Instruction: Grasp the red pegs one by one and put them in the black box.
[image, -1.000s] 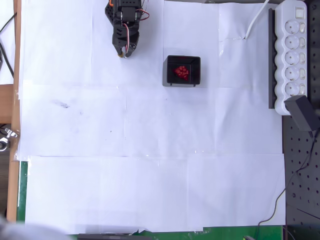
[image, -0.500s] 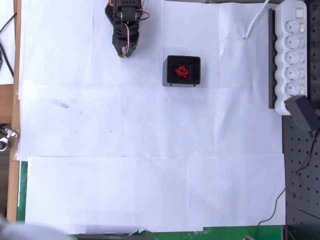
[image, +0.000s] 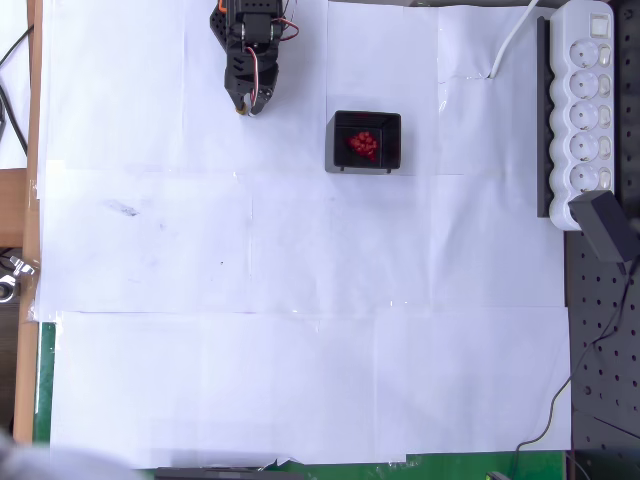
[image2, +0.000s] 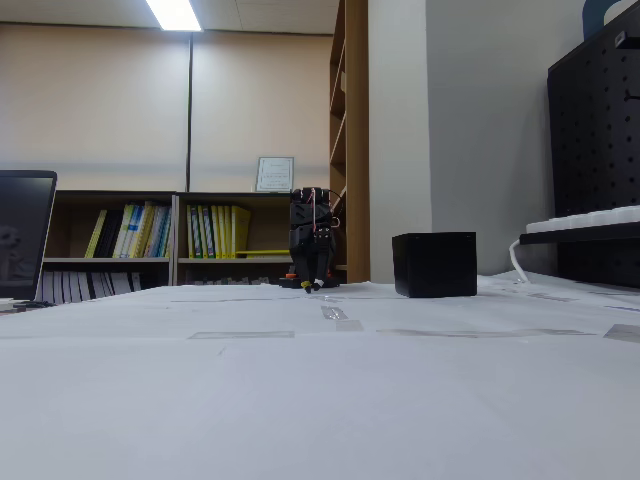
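The black box (image: 342, 150) sits on the white paper at upper centre of the overhead view, and several red pegs (image: 363, 144) lie clustered inside it. From the low fixed view the black box (image2: 434, 264) is a dark cube whose inside is hidden. My gripper (image: 245, 106) hangs at the top of the overhead view, left of the box and apart from it, tips pointing down close to the paper. Its jaws look closed together with nothing between them. In the fixed view my gripper (image2: 312, 286) stands left of the box.
A white power strip (image: 586, 105) lies along the right edge with a black adapter plug (image: 606, 227) at its lower end and a white cable (image: 512, 40) running to it. White paper sheets (image: 300, 330) cover the table.
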